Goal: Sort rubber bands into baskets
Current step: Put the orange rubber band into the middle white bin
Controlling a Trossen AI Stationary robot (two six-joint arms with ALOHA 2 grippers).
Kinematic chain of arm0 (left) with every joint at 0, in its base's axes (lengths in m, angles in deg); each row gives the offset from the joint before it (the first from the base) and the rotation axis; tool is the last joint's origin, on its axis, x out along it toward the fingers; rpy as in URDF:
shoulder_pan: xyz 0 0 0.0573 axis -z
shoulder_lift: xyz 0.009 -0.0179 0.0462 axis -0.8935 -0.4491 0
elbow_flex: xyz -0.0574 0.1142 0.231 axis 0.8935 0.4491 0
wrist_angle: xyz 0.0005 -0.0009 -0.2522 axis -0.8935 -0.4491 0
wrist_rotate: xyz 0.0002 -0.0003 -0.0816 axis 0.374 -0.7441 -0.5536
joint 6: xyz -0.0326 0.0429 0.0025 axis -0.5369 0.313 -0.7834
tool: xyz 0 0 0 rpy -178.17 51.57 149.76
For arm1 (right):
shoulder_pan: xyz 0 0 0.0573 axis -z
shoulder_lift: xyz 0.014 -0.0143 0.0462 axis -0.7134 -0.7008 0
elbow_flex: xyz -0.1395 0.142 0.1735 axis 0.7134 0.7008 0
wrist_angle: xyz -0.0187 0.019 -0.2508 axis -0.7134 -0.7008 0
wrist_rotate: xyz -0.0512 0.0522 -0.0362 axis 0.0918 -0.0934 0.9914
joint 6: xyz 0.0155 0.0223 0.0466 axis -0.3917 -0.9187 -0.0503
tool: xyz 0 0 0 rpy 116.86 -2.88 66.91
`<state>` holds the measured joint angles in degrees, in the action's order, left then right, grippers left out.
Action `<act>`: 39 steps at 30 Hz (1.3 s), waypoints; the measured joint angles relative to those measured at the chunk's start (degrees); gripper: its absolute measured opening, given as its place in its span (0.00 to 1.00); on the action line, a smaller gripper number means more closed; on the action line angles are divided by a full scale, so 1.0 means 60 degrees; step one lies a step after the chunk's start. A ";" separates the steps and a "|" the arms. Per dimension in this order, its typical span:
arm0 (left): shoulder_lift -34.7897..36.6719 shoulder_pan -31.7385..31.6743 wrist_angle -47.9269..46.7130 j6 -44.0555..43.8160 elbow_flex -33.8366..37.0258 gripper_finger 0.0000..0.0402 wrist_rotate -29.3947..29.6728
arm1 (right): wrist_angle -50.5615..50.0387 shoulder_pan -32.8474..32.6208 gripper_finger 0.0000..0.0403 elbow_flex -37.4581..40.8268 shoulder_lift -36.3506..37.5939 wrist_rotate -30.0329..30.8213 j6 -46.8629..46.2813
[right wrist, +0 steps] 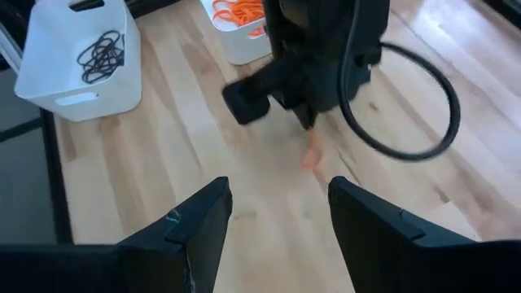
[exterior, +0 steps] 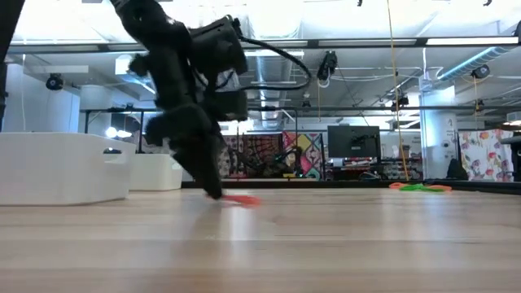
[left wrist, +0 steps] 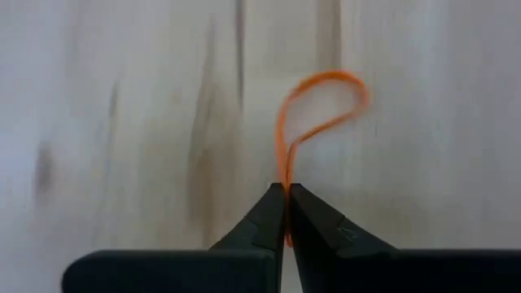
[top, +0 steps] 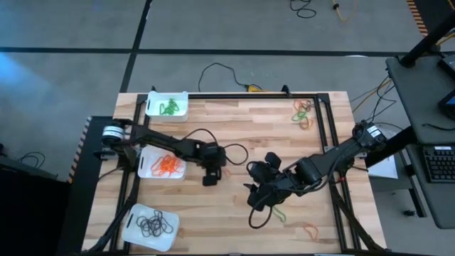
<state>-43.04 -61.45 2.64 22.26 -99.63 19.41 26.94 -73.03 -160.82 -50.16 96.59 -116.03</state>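
- One orange rubber band (left wrist: 313, 114) lies on the table (top: 234, 213), its end pinched in the closed left hand (left wrist: 286, 213) beside the orange-filled basket (top: 146, 168)
- Right hand (right wrist: 278, 216) hovers nearby, fingers spread, holding nothing
- No readable writing

Three shallow white rectangular plastic baskets (top: 168, 104) (top: 145, 166) (top: 131, 230) line one side of the pale wooden worktop (top: 234, 135), holding green, orange and black bands. Two dark robot arms reach over the worktop. Loose thin elastic rubber bands (top: 303, 112) lie in a far-corner tangle, too bunched to count.
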 joint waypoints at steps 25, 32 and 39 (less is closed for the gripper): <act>0.7569 0.0474 -0.8386 -0.7571 0.1065 0.00 0.1298 | 0.0029 0.1144 0.50 0.0000 -0.0004 -0.0020 0.2666; 0.7031 0.0484 -0.5856 -0.7733 0.3002 0.00 -0.0214 | -0.0035 0.1070 0.50 0.0094 -0.0004 -0.0395 0.2537; 0.7037 0.0557 -0.5681 -0.7959 0.3787 0.01 -0.0295 | -0.1489 0.0668 0.50 0.0462 -0.0011 -0.1425 0.1020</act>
<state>-0.82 -58.10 -31.44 -25.50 -76.91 17.64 18.00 -69.02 -158.04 -50.23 88.04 -109.91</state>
